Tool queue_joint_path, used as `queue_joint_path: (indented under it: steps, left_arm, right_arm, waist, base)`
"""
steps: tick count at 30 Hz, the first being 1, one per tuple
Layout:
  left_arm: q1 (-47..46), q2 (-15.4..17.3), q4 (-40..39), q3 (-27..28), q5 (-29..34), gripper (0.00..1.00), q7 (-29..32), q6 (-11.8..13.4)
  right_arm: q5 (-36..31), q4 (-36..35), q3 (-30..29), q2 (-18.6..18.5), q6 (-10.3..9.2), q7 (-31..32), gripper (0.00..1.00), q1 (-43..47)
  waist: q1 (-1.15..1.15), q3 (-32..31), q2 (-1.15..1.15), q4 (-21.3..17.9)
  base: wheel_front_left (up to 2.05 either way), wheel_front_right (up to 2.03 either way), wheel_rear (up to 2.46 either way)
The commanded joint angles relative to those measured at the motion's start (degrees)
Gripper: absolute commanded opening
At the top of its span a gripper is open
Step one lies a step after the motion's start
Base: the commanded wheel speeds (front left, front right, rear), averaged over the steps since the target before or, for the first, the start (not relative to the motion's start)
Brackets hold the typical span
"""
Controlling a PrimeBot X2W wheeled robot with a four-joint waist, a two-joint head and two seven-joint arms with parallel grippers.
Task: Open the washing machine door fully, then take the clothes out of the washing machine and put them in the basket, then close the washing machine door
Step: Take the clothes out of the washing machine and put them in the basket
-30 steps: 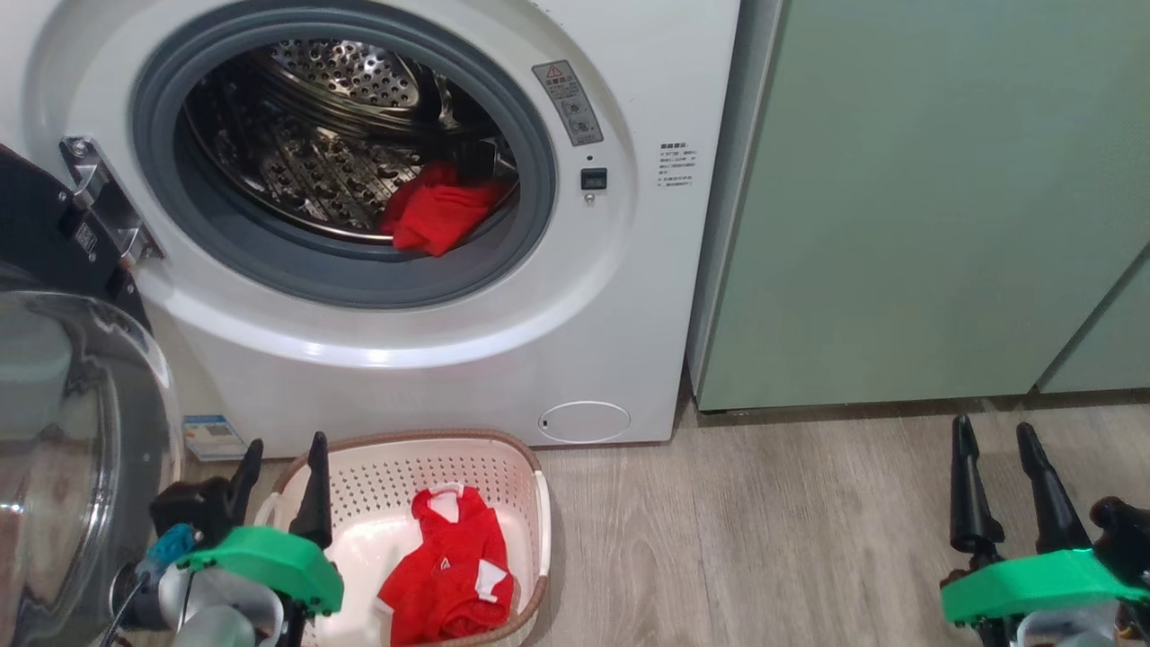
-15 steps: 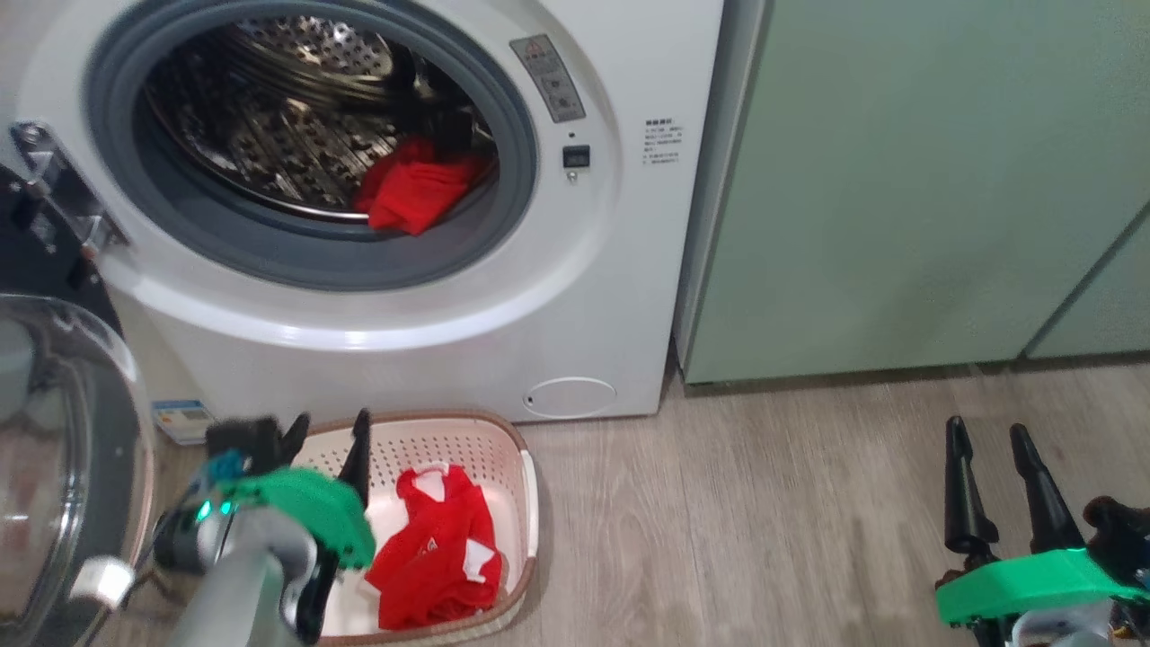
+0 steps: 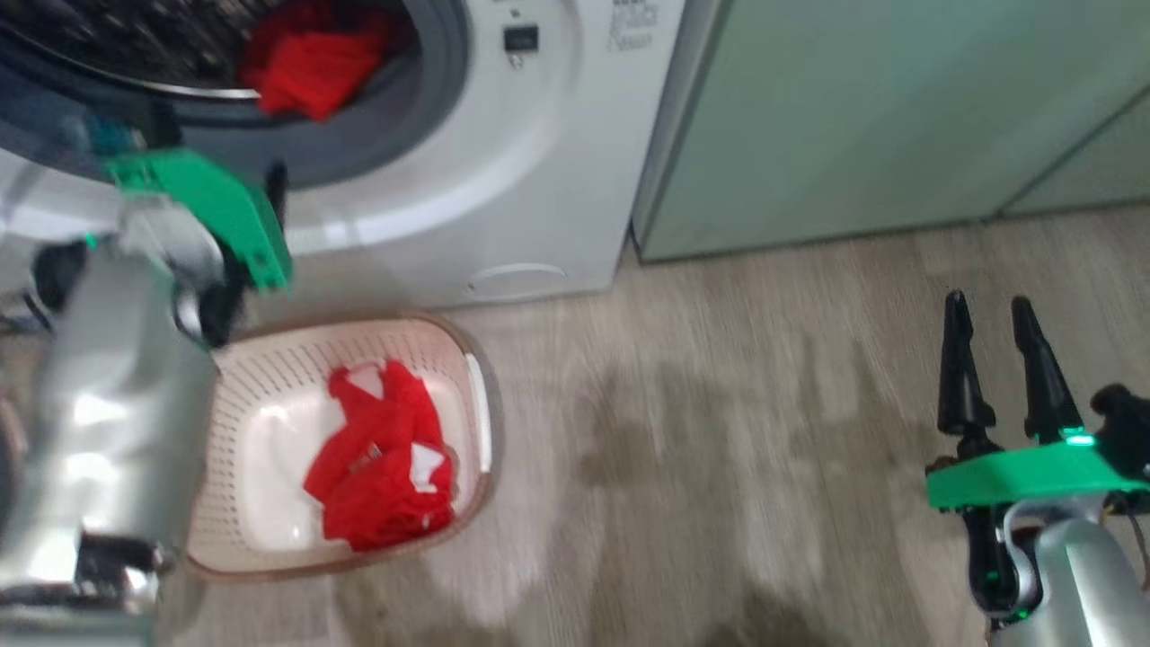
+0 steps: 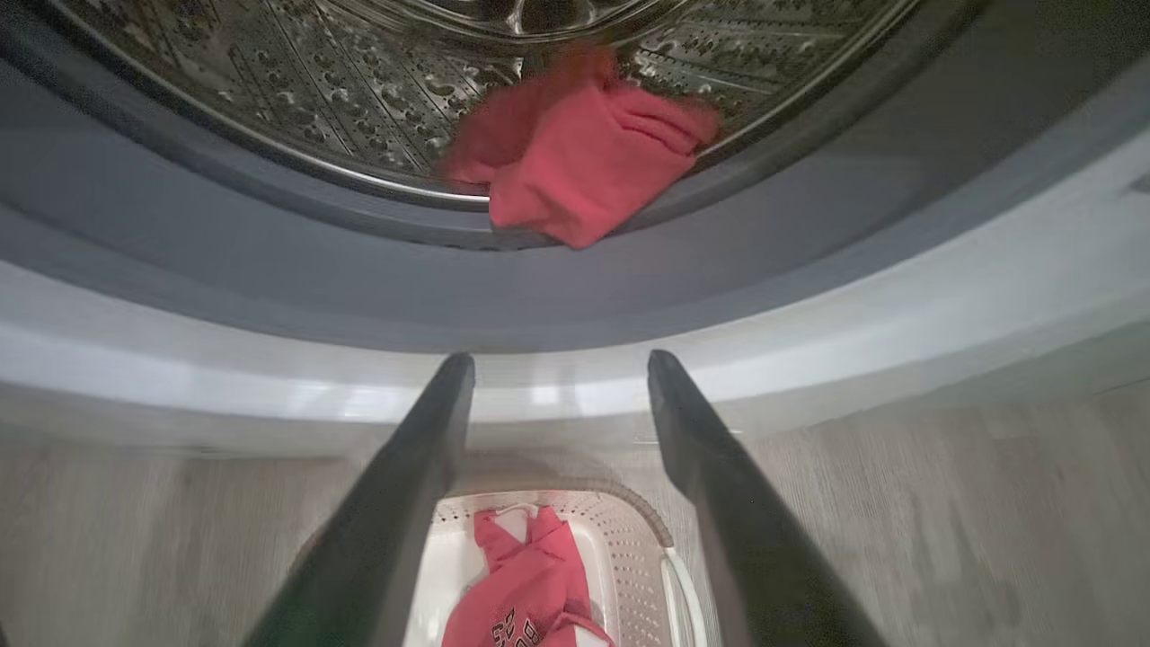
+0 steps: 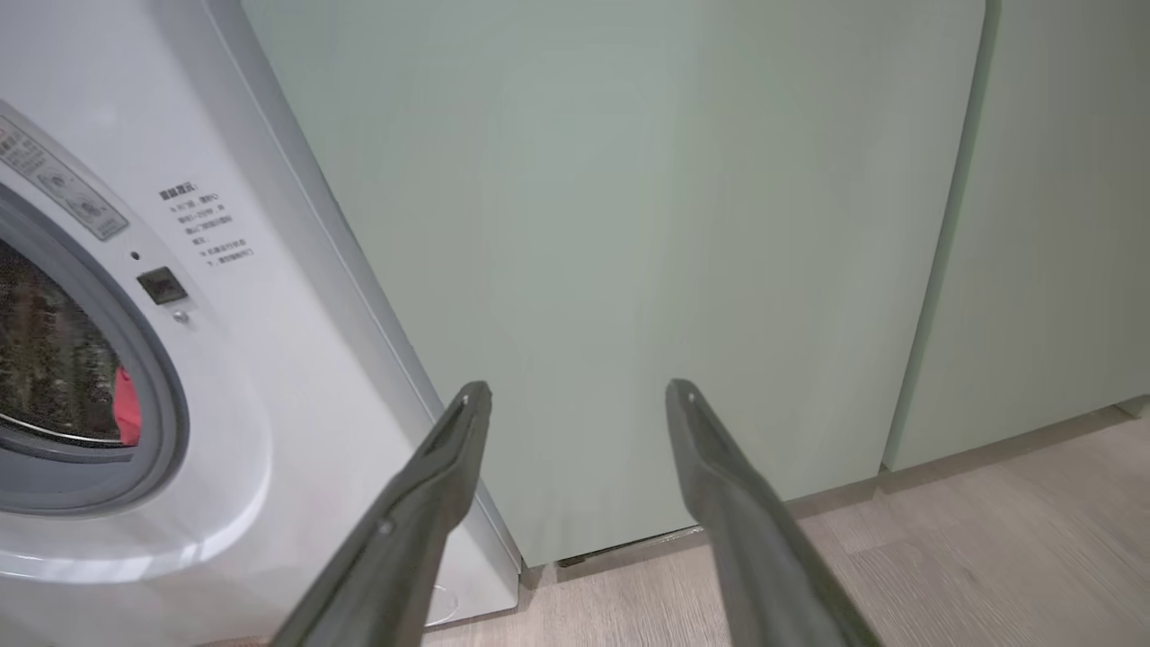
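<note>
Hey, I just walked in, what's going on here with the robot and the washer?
A two-armed robot is unloading a washing machine. One red garment already lies in the basket on the floor; another red garment sits at the front lip of the drum. The left gripper, open and empty, points toward the drum mouth. The right gripper, open and empty, hangs off to the side by the green cabinets.

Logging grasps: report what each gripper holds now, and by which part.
Nothing is held. The left gripper is open and empty before the washing machine; the right gripper is open and empty too.
</note>
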Motion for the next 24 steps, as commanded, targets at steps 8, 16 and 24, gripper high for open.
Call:
queue_joint_path:
  steps: [8,16,24]
  left_arm:
    - [-16.97,5.04,5.28,1.18,0.53,1.00,4.03,1.63]
    - [-25.90,7.63,10.44,1.52,0.59,1.00,1.71,2.27]
    - [-32.76,8.76,16.55,-0.48,2.17,1.00,1.17,2.99]
  right_arm:
    - [0.20,-2.72,1.75,1.17,-0.04,-0.61,1.00,-4.42]
    - [0.35,-3.46,1.87,1.62,-0.04,-0.61,1.00,-7.05]
    - [0.53,-4.02,2.13,2.00,-0.04,-0.61,1.00,-8.32]
  waist:
    - [0.00,11.07,0.00,-6.06]
    - [0.00,15.19,0.00,-8.44]
    - [0.00,19.65,0.00,-9.29]
  base:
    - [0.00,0.00,0.00]
    - [0.00,0.00,0.00]
    - [0.00,0.00,0.00]
